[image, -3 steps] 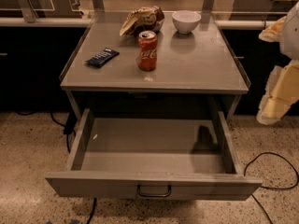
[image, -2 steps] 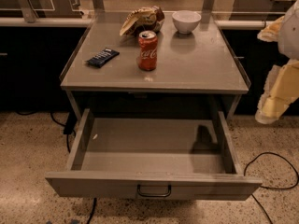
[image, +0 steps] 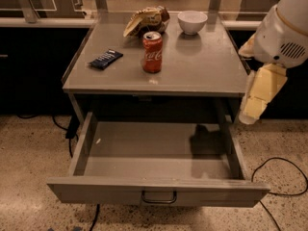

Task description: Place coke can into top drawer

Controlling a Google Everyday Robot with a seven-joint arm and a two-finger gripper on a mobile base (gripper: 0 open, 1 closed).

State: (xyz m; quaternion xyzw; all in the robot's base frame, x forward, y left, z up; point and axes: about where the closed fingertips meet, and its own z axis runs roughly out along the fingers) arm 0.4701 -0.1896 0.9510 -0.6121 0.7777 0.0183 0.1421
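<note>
The coke can [image: 152, 52] is red with white script and a silver top. It stands upright on the grey table top, left of centre. The top drawer [image: 159, 192] is pulled wide open below the table top, its dark loop handle [image: 159, 197] at the centre of its front panel. Nothing lies inside it. My gripper [image: 254, 109] hangs at the right edge of the table, pale cream under the white arm. It is beside the drawer's right side, well to the right of the can and apart from it.
A brown-and-tan snack bag [image: 144, 20] lies just behind the can. A white bowl [image: 192, 21] stands at the back right. A dark blue bar wrapper [image: 106, 59] lies at the left. Black cables [image: 284, 177] run on the speckled floor. Counters stand behind.
My arm and gripper have moved a little to the left, closer to the table's right edge. The can, the drawer and the other objects have not moved.
</note>
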